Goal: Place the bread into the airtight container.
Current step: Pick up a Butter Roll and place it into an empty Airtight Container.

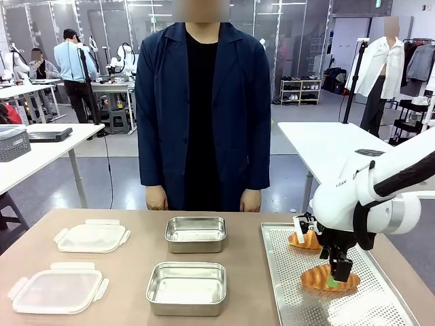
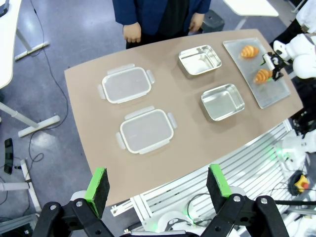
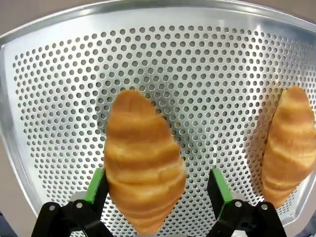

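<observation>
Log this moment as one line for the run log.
phase: pre-grasp | right end effector: open, straddling near croissant on perforated tray | left end effector: open, high above table | steel containers: empty

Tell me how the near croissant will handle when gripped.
The croissant looks puffed and flaky: likely light, easily crushed. Its ridged crust should resist slipping in the right claw. Flat on the tray, it probably won't roll.
</observation>
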Tool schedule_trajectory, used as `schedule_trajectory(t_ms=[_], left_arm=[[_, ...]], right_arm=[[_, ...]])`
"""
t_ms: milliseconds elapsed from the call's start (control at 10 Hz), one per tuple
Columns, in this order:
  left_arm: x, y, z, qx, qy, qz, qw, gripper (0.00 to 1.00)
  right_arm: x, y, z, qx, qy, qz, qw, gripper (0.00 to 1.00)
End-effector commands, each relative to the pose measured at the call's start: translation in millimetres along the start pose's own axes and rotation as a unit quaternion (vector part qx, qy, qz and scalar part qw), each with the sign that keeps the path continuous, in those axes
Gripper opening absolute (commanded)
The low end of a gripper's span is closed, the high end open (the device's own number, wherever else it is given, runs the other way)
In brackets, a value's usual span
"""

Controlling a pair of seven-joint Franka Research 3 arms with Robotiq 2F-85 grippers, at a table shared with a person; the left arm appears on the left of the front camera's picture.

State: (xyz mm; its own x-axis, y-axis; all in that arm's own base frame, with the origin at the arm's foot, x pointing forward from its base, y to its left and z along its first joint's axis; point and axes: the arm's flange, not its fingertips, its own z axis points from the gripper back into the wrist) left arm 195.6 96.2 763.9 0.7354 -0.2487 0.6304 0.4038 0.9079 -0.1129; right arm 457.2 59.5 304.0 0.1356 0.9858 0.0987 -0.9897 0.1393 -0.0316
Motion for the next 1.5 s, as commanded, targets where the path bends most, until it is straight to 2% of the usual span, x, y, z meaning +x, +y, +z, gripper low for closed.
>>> schedule_trajectory(t_ms=[0,100,200,300,400,500,600,700,900,1100,1200,1300,1400], left_arm=[[0.7,-1.0,2.3,-0.003,0.001,-0.008,1.0,1.0],[0.7,-1.0,2.3,-0.003,0.001,-0.008,1.0,1.0],[0.7,-1.0,2.3,-0.003,0.001,-0.008,1.0,1.0],[0.7,-1.0,2.3,-0.003,0.001,-0.008,1.0,1.0],[0.7,-1.0,2.3,-0.003,0.001,-0.008,1.0,1.0],[0.7,-1.0,2.3,-0.003,0.001,-0.008,1.0,1.0],[0.7,-1.0,2.3,-0.003,0.001,-0.008,1.0,1.0],[0.7,-1.0,2.3,-0.003,0.001,-0.008,1.0,1.0],[0.7,-1.0,2.3,-0.003,0.001,-0.008,1.0,1.0],[0.7,-1.0,2.3,-0.003,0.001,-0.008,1.0,1.0],[0.7,-1.0,2.3,-0.003,0.001,-0.008,1.0,1.0],[0.7,-1.0,2.3,-0.003,0.001,-0.008,1.0,1.0],[0.7,-1.0,2.3,-0.003,0.001,-0.008,1.0,1.0]], right_arm=[[-3.6,-9.4,-10.0,0.024,0.003,0.005,1.0,1.0],[-4.9,-11.2,-13.8,0.031,0.005,-0.004,0.999,1.0],[-4.6,-11.6,-15.6,0.036,0.011,-0.005,0.999,0.87],[-4.0,-11.6,-15.7,0.038,0.013,-0.007,0.999,0.81],[-2.7,-11.5,-14.3,0.038,0.013,-0.008,0.999,0.68],[-1.7,-11.3,-12.7,0.039,0.015,-0.007,0.999,0.61],[-0.3,-10.8,-11.6,0.04,0.017,-0.008,0.999,0.48],[1.6,-9.7,-8.1,0.04,0.016,-0.008,0.999,0.42],[5.5,-6.6,17.0,0.035,-0.004,-0.022,0.999,0.42],[33.1,7.0,56.1,0.035,0.001,-0.014,0.999,0.42],[56.4,14.2,72.5,0.038,0.007,-0.021,0.999,0.42],[90.8,23.1,82.3,0.023,0.042,-0.045,0.998,0.42],[123.6,31.1,86.4,0.026,0.038,-0.045,0.998,0.42]])
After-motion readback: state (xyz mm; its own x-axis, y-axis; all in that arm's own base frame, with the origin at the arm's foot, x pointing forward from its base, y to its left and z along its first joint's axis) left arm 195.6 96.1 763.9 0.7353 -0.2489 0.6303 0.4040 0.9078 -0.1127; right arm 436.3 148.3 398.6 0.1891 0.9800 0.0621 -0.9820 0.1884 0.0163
